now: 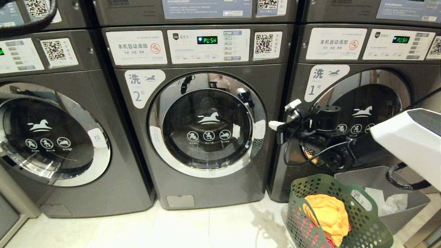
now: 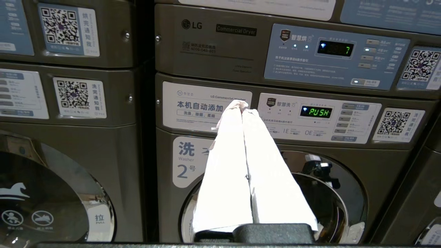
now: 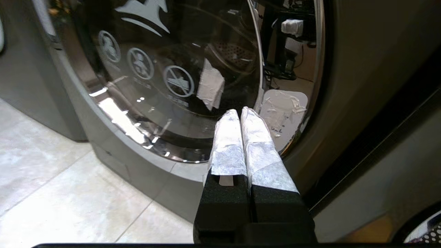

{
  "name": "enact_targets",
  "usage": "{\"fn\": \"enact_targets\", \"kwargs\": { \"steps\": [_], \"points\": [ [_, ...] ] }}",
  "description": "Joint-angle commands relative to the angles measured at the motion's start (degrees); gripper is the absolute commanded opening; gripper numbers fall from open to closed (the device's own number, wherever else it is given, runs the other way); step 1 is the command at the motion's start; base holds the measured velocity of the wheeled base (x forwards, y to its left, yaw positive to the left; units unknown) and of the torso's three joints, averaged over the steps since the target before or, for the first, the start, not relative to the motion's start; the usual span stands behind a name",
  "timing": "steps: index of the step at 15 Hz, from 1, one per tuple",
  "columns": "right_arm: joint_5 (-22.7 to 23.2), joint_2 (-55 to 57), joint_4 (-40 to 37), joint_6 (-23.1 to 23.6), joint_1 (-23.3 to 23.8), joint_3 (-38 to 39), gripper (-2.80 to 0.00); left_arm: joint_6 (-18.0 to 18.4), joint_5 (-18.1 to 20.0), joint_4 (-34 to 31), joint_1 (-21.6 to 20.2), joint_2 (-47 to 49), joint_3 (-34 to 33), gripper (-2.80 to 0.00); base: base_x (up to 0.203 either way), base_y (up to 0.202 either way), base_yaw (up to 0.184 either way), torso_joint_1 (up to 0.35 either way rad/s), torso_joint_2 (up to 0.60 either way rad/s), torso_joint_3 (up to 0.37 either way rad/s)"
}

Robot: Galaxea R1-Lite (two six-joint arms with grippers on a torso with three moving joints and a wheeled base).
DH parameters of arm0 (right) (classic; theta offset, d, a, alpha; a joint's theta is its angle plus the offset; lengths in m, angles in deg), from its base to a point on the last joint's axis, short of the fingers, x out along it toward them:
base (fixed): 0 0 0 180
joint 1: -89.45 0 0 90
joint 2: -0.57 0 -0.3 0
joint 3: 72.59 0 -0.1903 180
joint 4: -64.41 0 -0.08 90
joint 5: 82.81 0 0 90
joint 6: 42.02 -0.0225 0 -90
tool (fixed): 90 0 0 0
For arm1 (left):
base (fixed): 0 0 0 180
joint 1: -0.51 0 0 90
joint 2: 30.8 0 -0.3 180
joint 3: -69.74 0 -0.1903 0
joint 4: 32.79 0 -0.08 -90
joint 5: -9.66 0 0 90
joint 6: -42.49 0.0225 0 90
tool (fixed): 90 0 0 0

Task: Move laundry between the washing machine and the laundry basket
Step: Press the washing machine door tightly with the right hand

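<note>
- The washing machine [image 1: 206,137] marked "2" stands straight ahead with its round chrome-rimmed door [image 1: 207,124] shut; nothing of the drum's contents can be made out through the dark glass.
- The right gripper [image 1: 276,126] is at the door's right-hand edge, level with the door's middle. Its white-wrapped fingers [image 3: 229,137] are pressed together and hold nothing.
- In the right wrist view the fingertips point at the white tab on the chrome rim [image 3: 284,113], just beside it; whether they touch it cannot be told.
- This is the relation the next move turns on: the tab lies directly ahead of the right fingers, a little toward the door's outer edge, and the door presumably swings away from that side.
- With the fingers together they would have to hook or part around the rim there before pulling, so judging by position the step in hand is opening the door.
- The left gripper [image 2: 243,106] is raised and well apart from the door, aimed at the control panel above it; its fingers are likewise together and empty. The right arm is clearly the nearer to the latch side.
- The laundry basket [image 1: 336,213] sits on the floor below and to the right of the door, in front of the machine marked "1" [image 1: 358,103].
- The laundry [image 1: 327,213] is in it: a yellow-orange garment on top, with red-pink cloth showing through the holes.
- A grey bin [image 1: 382,193] holding pale crumpled material stands just behind the basket.
- Once the door swings open, the basket lies on the right arm's side too.
</note>
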Motion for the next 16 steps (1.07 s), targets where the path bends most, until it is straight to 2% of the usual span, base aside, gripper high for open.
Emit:
{"fn": "enact_targets", "kwargs": {
  "steps": [1, 4, 6, 10, 16],
  "points": [
    [-1.51, 8.58, 0.46, 0.70, 0.65, -6.01, -2.80, 0.11, -0.26, -0.48, -0.11, -4.16, -1.76, -2.80, 0.000, 0.000, 0.000, 0.000, 0.00, 0.000],
    [-2.38, 11.22, 0.40, 0.83, 1.61, -9.08, -2.80, 0.24, -1.80, -2.16, -0.07, -8.02, -5.08, -2.80, 0.000, 0.000, 0.000, 0.000, 0.00, 0.000],
    [-2.61, 13.54, 0.41, 0.79, 1.78, -12.79, -2.80, 0.49, -2.27, -7.73, -0.04, -12.21, -7.09, -2.80, 0.000, 0.000, 0.000, 0.000, 0.00, 0.000],
    [-2.38, 19.47, 0.35, 0.57, 1.66, -22.56, -2.80, 0.58, -3.93, -31.33, -0.03, -25.77, -10.06, -2.80, 0.000, 0.000, 0.000, 0.000, 0.00, 0.000],
    [-2.52, 27.88, -1.24, 0.60, 1.31, -35.37, -2.80, 0.58, -4.34, -59.79, -0.10, -40.16, -11.87, -2.80, 0.000, 0.000, 0.000, 0.000, 0.00, 0.000]
  ]
}}
